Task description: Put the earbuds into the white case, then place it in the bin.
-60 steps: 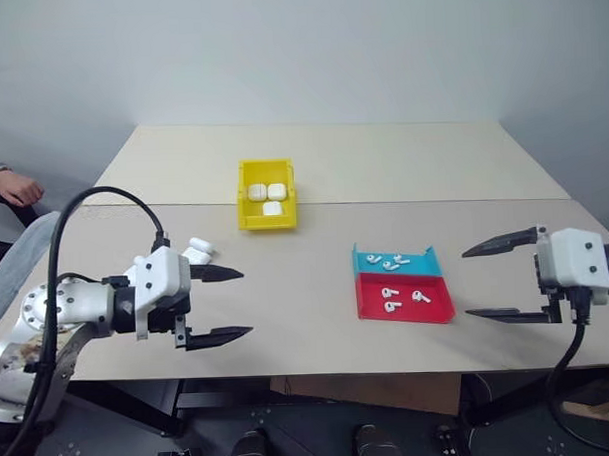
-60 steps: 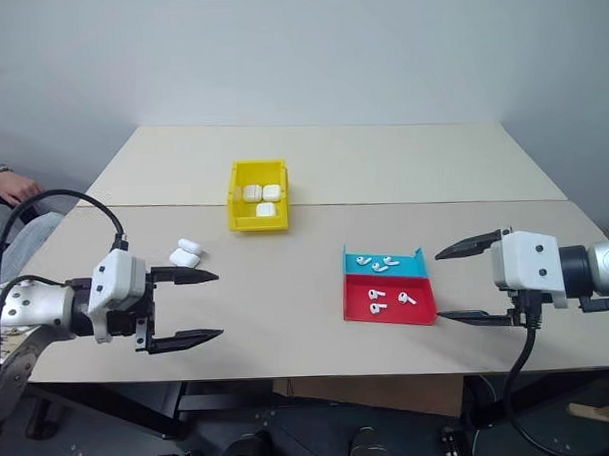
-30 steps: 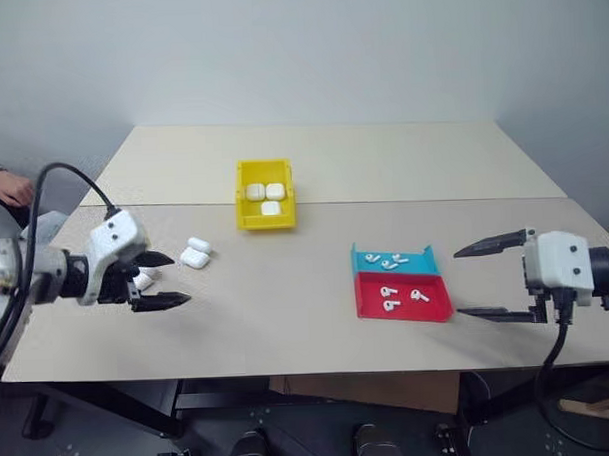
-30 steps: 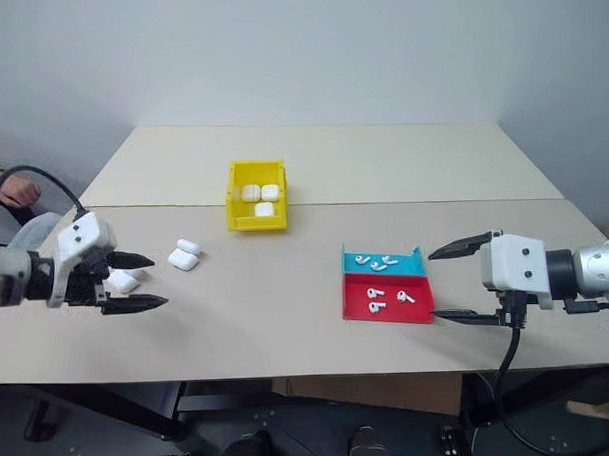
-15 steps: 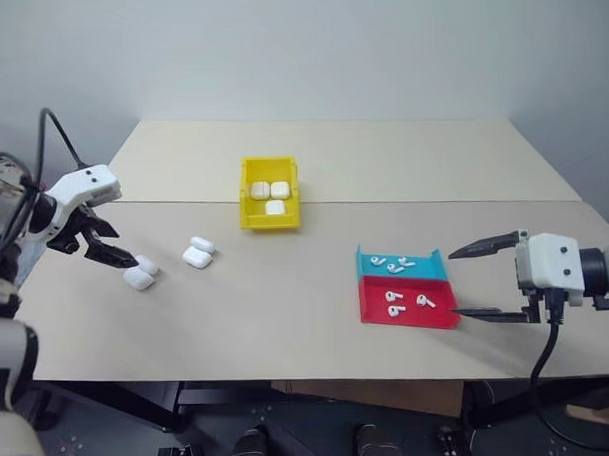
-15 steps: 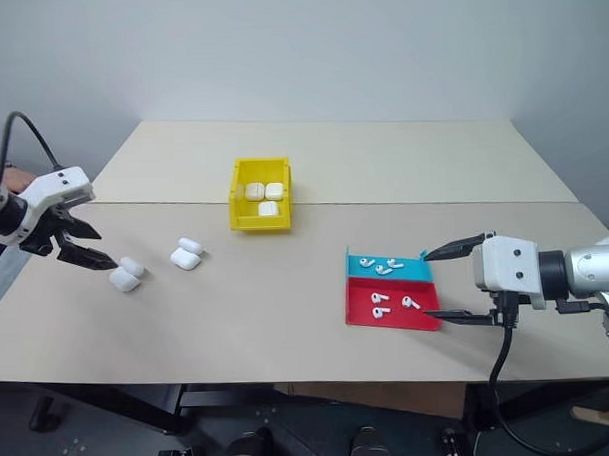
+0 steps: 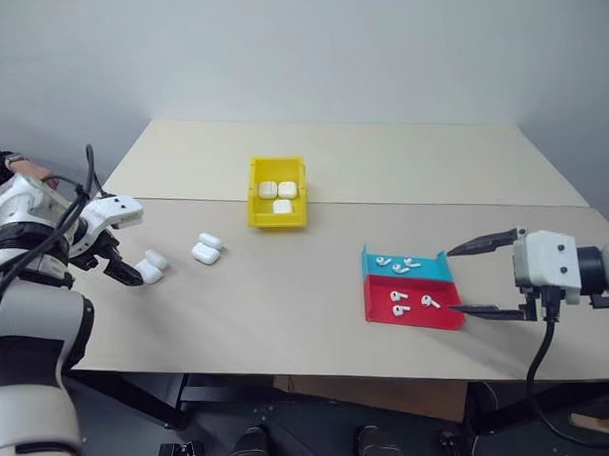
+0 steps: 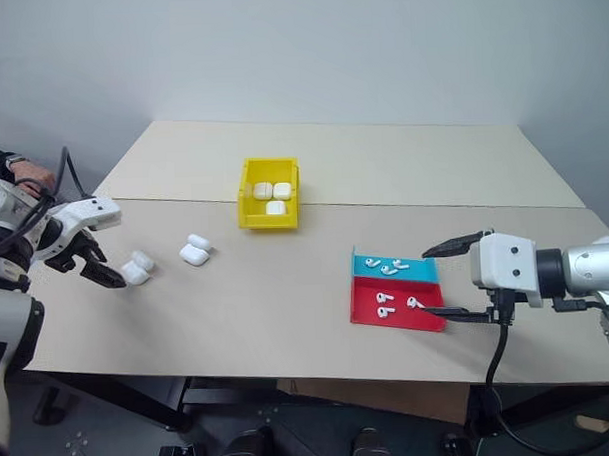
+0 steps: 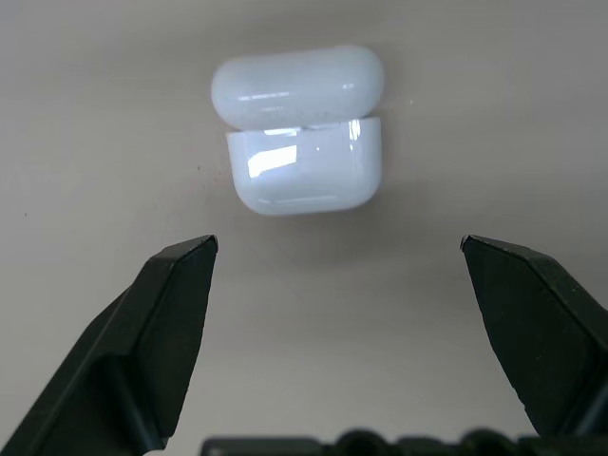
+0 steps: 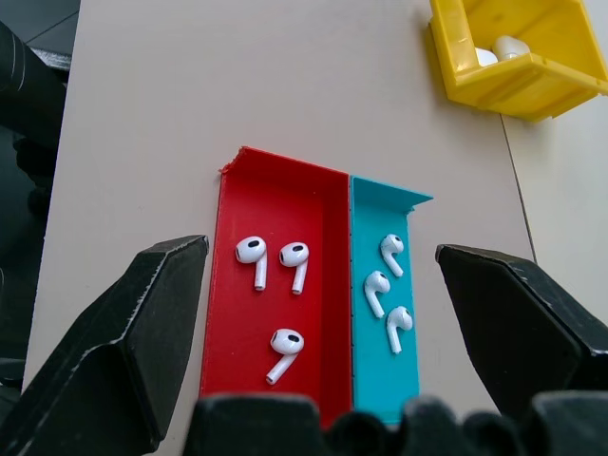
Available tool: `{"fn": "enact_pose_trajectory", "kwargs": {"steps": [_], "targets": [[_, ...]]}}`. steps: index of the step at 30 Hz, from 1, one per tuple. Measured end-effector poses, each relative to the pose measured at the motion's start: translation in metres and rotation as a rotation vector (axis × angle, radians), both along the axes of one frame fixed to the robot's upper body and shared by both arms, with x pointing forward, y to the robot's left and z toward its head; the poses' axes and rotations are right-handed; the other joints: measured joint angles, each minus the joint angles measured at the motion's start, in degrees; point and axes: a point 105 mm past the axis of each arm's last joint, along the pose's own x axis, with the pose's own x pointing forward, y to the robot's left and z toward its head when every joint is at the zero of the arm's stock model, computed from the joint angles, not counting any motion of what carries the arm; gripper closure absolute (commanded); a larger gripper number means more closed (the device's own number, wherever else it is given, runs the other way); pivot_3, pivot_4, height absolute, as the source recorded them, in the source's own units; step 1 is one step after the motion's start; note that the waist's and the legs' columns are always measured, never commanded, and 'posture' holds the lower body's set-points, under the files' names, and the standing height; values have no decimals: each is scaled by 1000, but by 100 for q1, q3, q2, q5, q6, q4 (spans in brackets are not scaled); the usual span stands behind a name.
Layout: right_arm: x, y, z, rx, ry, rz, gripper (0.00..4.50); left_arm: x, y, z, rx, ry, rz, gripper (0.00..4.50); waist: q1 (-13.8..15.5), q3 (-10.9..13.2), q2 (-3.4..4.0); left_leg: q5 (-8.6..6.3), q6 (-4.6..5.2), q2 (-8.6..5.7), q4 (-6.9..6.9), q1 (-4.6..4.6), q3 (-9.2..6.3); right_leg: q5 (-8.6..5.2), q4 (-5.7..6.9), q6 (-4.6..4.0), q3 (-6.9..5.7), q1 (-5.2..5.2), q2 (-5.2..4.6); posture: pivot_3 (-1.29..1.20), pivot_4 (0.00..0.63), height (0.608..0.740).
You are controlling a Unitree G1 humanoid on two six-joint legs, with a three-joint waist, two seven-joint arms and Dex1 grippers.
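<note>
Left gripper [image 9: 337,249] now above white case [image 9: 302,163]

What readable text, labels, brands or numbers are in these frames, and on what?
None readable.
White case under the left gripper: plain glossy shell, no marking visible.
Yellow bin, red tray and blue tray: plain plastic, no labels.
Earbuds: no print visible.
Table: bare, no signs.

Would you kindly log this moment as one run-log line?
left gripper: open, over a case | right gripper: open, by the trays | earbuds: in trays | bin: three cases
</note>
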Motion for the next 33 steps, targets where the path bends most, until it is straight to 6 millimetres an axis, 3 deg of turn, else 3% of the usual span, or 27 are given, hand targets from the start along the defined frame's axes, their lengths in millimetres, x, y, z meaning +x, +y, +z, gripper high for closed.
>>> {"fn": "enact_pose_trajectory", "kwargs": {"steps": [11, 33], "targets": [[0, 1, -2, 5, -2, -14, 22, 15, -20, -10, -3, -41, -10, 0, -4, 0, 0, 1, 1, 0, -10, 1, 0, 0, 2, 2, 0, -2, 0, 0, 150, 740], [1, -2, -10, -14, -9, -58, 22, 15, -15, -31, 38, -25, 34, 0, 1, 0, -1, 1, 0, -2, -4, 2, 0, 1, 3, 4, 0, 4, 0, 0, 150, 740]]}}
